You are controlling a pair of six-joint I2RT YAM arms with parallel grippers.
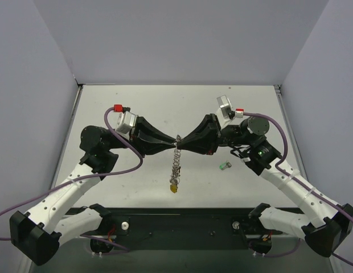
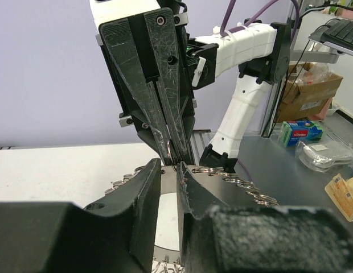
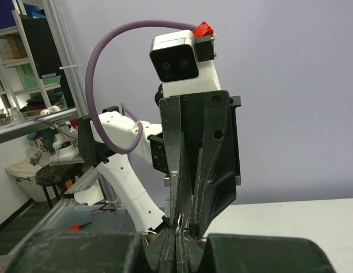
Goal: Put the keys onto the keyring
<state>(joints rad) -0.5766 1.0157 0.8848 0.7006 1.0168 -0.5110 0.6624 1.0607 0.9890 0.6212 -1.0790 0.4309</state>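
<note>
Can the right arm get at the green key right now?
Probably not yet: the green key lies uncovered beside that arm, but the right end effector is shut on the keyring and would have to let go first.

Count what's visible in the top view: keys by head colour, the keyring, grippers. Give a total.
yellow-headed key: 1
green-headed key: 1
keyring: 1
grippers: 2 (left gripper, right gripper)
Total: 5
No red or blue key shows in any view.
</note>
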